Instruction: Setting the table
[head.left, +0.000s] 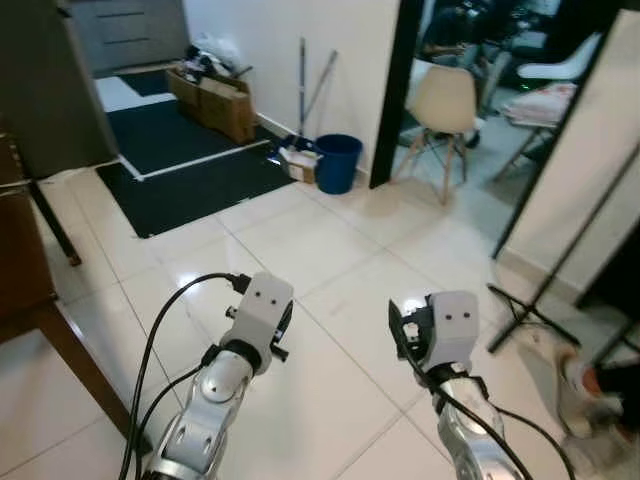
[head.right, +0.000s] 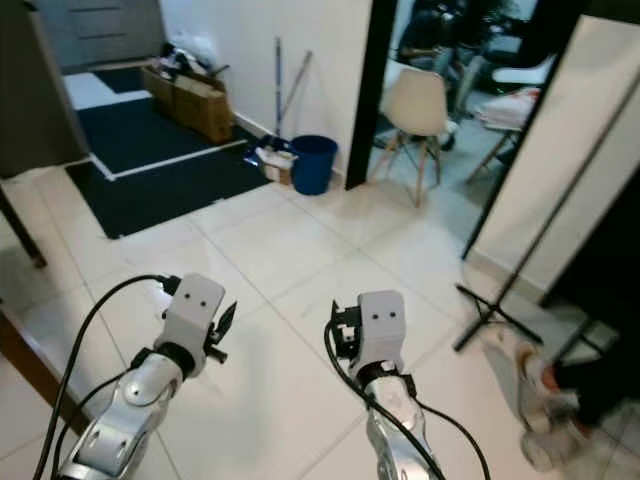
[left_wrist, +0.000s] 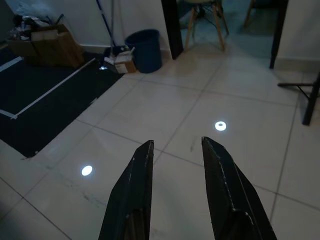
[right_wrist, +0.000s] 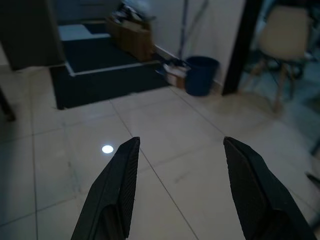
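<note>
I see no tableware. A dark wooden table (head.left: 18, 262) stands at the far left, one leg (head.left: 85, 372) slanting down to the tiles. My left arm (head.left: 235, 362) and right arm (head.left: 452, 345) are both held out low over the white tiled floor. In the left wrist view my left gripper (left_wrist: 177, 144) is open, holding nothing, with bare tiles between its fingers (left_wrist: 135, 190). In the right wrist view my right gripper (right_wrist: 182, 141) is open wider, also holding nothing, and points straight ahead.
Ahead lie a black mat (head.left: 190, 165), a cardboard box (head.left: 215, 100), a blue bucket (head.left: 337, 162) and a mop (head.left: 303, 80) against the wall. A pale chair (head.left: 443, 105) stands beyond a doorway. A black stand's legs (head.left: 530, 305) and a shoe (head.left: 585, 385) are at the right.
</note>
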